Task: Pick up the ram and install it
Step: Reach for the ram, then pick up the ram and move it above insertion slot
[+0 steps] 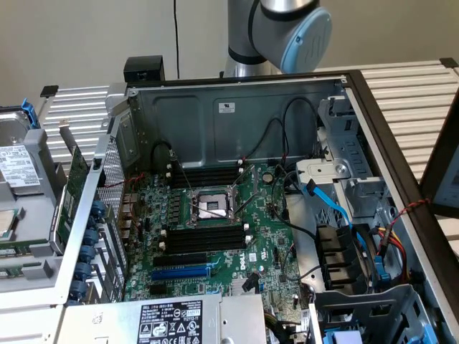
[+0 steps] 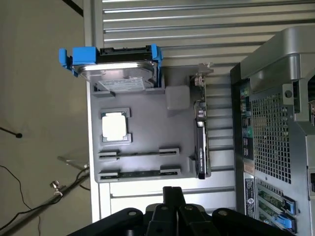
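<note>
just beyond the pincer [image 2: 173,194], whose fingers are pressed together with nothing between them, a grey holder tray [image 2: 147,118] lies on the slatted surface [image 2: 197,29]. the ram [image 2: 140,173] sits on edge in the tray slot closest to the pincer, apart from the fingers. a second stick [image 2: 138,153] lies in the next slot, just past it. farther from the pincer the tray carries a processor chip [image 2: 116,126] in a square pocket, and at its far end a hard drive [image 2: 118,69] in a blue caddy. an expansion card [image 2: 199,132] stands on edge along the tray's side toward the open computer case [image 2: 275,123]. in the exterior view the arm [image 1: 287,29] rises behind the case, and the motherboard [image 1: 215,229] inside shows long black memory slots [image 1: 204,240] beside the processor socket [image 1: 210,206].
</note>
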